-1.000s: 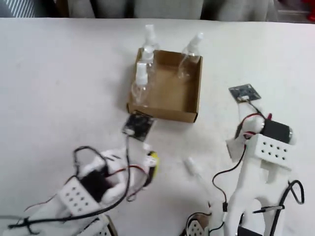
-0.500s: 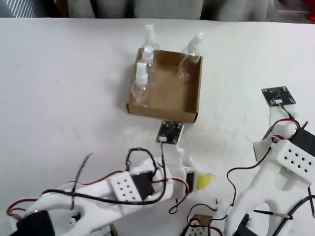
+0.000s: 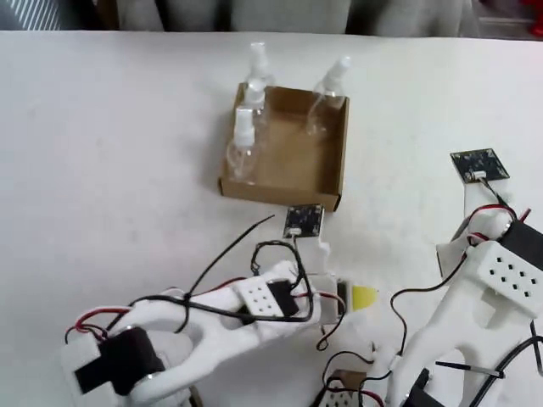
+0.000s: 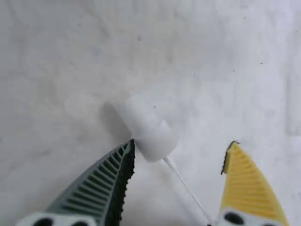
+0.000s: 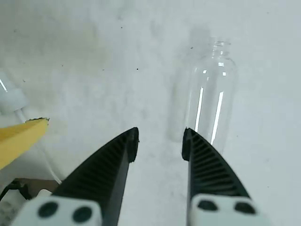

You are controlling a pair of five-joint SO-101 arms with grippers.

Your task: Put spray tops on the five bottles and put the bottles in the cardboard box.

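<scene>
Spray top (image 4: 146, 129) lying on the counter (image 4: 211, 47), near the front wall of the cardboard box (image 3: 284, 193), now between the open jaws of the left gripper (image 4: 181, 145), which has swung across to it; a pick-up appears imminent. The right gripper (image 5: 160, 136), jaws open and empty, faces the uncapped bottle (image 5: 210, 101). From above, the left arm (image 3: 212, 314) covers the spray top.

Plastic, card and a matt white table.
The table (image 3: 102, 127) is matt white, faintly speckled; the cardboard box (image 3: 280, 193) is dull brown card. The loose bottle (image 5: 209, 101) is clear glossy plastic with bright streaks, the spray top (image 4: 146, 127) smooth matt white plastic. The left gripper (image 4: 178, 146) has ribbed plastic fingers, grey-green and yellow; the right gripper (image 5: 160, 134) has ribbed black ones.
</scene>
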